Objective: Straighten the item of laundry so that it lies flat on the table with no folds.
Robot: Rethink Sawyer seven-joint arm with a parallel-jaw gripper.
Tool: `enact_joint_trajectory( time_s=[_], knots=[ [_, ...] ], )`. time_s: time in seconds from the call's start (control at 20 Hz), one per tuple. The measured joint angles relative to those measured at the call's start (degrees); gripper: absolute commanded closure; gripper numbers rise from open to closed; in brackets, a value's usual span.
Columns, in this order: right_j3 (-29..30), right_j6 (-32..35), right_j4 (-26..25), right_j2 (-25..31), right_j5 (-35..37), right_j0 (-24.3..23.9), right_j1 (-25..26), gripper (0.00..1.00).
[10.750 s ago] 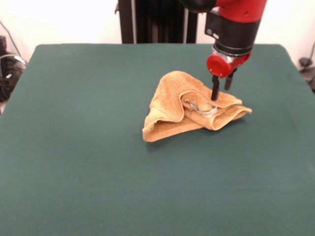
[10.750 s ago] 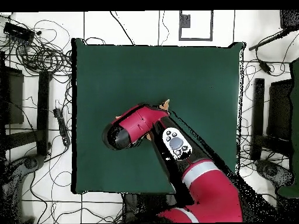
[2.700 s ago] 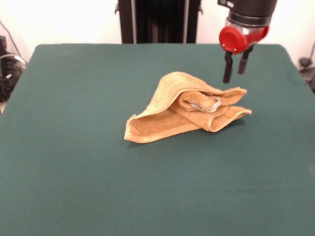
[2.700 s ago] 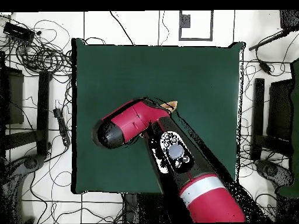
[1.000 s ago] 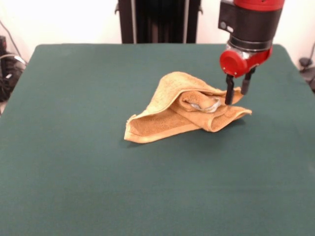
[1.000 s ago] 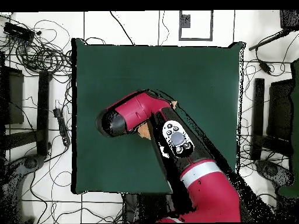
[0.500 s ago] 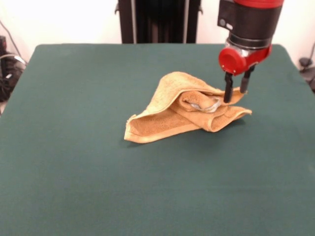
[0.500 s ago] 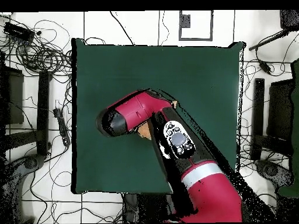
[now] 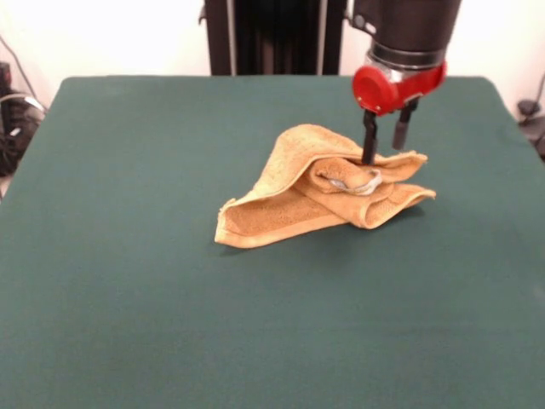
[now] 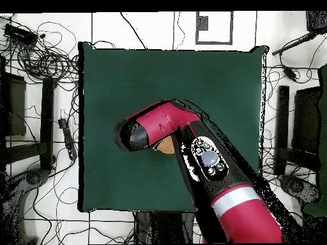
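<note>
The item of laundry [image 9: 289, 183] is a golden-orange towel, crumpled and folded over itself in a heap on the green table [image 9: 128, 281], right of centre in the front view. A small grey tag shows in its folds. My gripper [image 9: 383, 152] hangs open just above the heap's upper right part, with the left fingertip [image 9: 369, 155] close to or touching the top fold. In the overhead view the arm covers nearly all of the towel; only a small orange patch [image 10: 166, 145] shows beside the wrist, and the gripper itself is hidden.
Cables and stands lie on the floor around the table [image 10: 211, 83] in the overhead view. Black posts [image 9: 272, 38] rise behind the table's far edge in the front view.
The gripper dropped to the towel's right end, then over the last second lifted slightly and shifted left over the upper fold. The towel's left flap lies spread further out than 10.8 s ago.
</note>
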Motion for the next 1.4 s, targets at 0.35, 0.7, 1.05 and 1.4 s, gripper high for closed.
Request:
enact_joint_trajectory(
  time_s=[0.35, 0.7, 1.05, 1.4],
  knots=[
    [0.52, 0.0, -0.04, 0.28, -0.01, -0.11, 0.17, 0.0],
    [0.55, 0.0, -0.18, 0.42, -0.01, 0.15, 0.34, 0.0],
    [0.54, 0.0, -0.39, 0.42, -0.01, 0.4, 0.39, 0.0],
    [0.53, 0.0, -0.52, 0.42, -0.01, 0.43, 0.81, 0.0]
  ],
)
